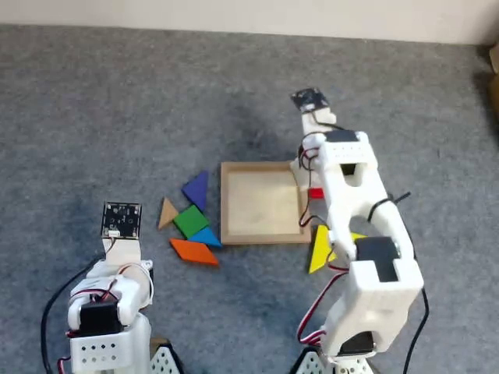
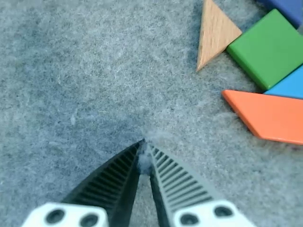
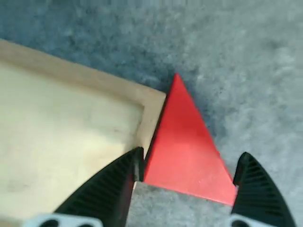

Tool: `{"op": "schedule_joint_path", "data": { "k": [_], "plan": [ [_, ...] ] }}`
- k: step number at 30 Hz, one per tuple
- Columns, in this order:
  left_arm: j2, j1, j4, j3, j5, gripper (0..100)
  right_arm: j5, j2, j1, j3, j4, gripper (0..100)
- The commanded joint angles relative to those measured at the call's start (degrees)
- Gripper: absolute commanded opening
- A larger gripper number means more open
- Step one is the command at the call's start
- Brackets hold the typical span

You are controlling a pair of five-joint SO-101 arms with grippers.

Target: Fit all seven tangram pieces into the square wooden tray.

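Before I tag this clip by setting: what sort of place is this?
Probably a tabletop robot workbench: left arm and right arm side by side, a grey mat, a wooden tray with tangram pieces beside it.

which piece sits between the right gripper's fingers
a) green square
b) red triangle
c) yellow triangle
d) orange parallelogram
b: the right wrist view shows the red triangle lying between the fingers of the right gripper, just outside the corner of the wooden tray.
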Motion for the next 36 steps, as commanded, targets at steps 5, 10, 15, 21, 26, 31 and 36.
{"op": "schedule_joint_path", "data": {
  "k": [5, 10, 15, 21, 26, 31, 36],
  "plan": [
    [-0.7, 0.8, 0.0, 1.1, -0.3, 0, -0.1, 3.5, 0.0, -3.9, -1.4, 30.0],
    [-0.7, 0.8, 0.0, 1.1, -0.3, 0, -0.1, 4.4, 3.6, -3.9, -1.4, 30.0],
    [-0.7, 0.8, 0.0, 1.1, -0.3, 0, -0.1, 4.4, 6.4, -3.9, -1.1, 29.7],
    [-0.7, 0.8, 0.0, 1.1, -0.3, 0, -0.4, 4.4, 6.7, -3.6, -1.1, 29.7],
    [-0.7, 0.8, 0.0, 1.1, -0.3, 0, -0.5, 4.4, 6.5, -4.0, 3.2, 29.7],
    [-0.7, 0.8, 0.0, 1.1, -0.3, 0, -0.2, 4.6, 5.1, -10.2, 13.1, 30.0],
    [-0.7, 0.8, 0.0, 1.1, -0.3, 0, 2.7, 4.6, 5.1, -13.6, 16.6, 30.0]
  ]
}}
